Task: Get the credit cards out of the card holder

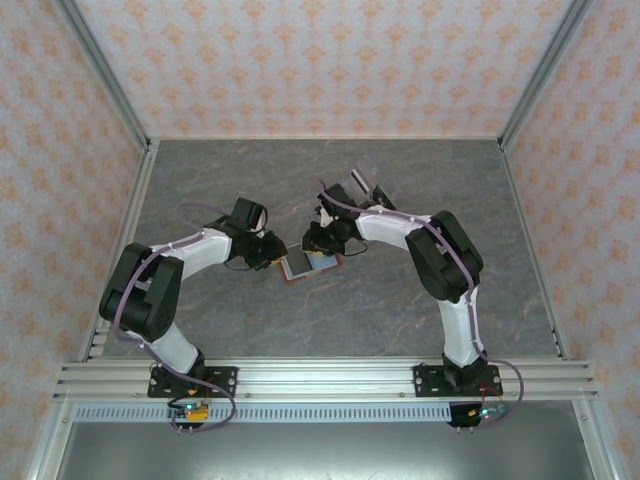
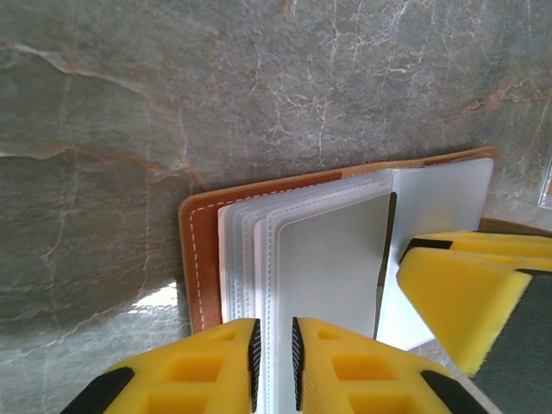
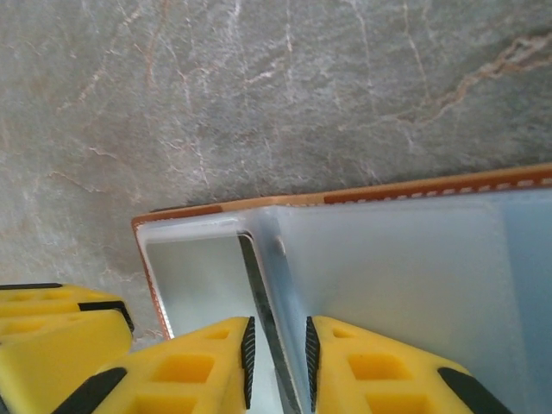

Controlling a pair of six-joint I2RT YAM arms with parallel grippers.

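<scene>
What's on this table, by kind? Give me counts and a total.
Robot arms: 2 (left arm, right arm)
Grippers: 2 (left gripper, right gripper), each part open at a clear leaf of the holder
Card holder: 1 (card holder, lying open)
Black-and-white items: at least 1 (behind the right arm)
Total: at least 6

Tabletop (image 1: 430, 180) — grey marbled stone look, brownish veins.
One card holder (image 1: 310, 266) lies open near the middle — brown stitched rim, clear pockets facing up.
</scene>
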